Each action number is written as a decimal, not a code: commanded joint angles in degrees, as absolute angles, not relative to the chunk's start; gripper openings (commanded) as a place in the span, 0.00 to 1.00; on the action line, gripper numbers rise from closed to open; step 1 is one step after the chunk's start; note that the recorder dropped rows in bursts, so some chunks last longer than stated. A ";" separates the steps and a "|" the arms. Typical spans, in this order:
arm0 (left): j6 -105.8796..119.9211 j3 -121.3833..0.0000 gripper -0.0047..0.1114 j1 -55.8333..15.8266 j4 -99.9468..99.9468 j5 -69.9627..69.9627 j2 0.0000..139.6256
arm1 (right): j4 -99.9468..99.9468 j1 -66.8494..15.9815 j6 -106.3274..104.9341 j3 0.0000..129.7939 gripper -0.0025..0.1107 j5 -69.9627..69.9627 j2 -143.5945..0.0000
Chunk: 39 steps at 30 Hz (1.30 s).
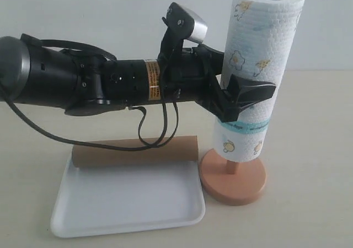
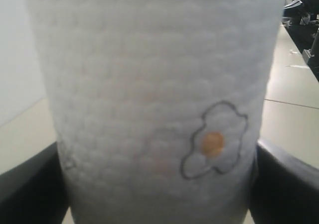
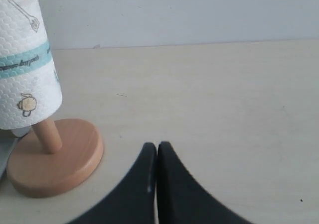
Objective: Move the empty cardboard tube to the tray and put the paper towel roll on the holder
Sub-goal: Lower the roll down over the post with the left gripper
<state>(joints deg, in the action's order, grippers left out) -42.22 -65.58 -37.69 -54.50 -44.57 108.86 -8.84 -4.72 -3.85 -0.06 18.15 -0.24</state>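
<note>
Your left end effector (image 1: 247, 95) is clamped across the middle of the tall white embossed paper towel roll (image 1: 259, 38), which is threaded partway down the terracotta-brown wooden dowel holder (image 1: 233, 181) and not yet fully seated; it looks light and squashy, so squeeze gently mid-body.

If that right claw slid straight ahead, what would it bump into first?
Nothing nearby, it seems: the right claw points over open table toward the wall; the holder sits aside.

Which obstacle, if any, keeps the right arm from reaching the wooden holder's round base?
Probably none, so yes: only bare beige table lies between the shut right tool and the terracotta-brown wooden holder; the white paper towel roll sits above its base.
</note>
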 commanded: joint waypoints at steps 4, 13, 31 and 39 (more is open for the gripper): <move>-40.27 -63.29 0.08 -37.89 -49.89 -46.74 108.68 | -8.67 -4.50 -3.85 0.00 0.02 17.54 0.00; -39.32 -63.07 0.08 -37.89 -49.89 -48.99 112.52 | -8.67 -4.50 -3.85 0.00 0.02 17.54 0.00; -35.98 -63.07 0.58 -37.89 -49.89 -50.93 114.41 | -8.67 -4.50 -3.85 0.00 0.02 17.54 0.00; -35.98 -63.07 0.78 -37.89 -47.24 -50.93 114.41 | -8.67 -4.50 -3.85 0.00 0.02 17.54 0.00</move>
<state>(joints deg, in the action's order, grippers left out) -35.94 -63.20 -37.69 -48.89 -50.14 114.51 -8.84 -4.72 -3.85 -0.06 18.15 -0.24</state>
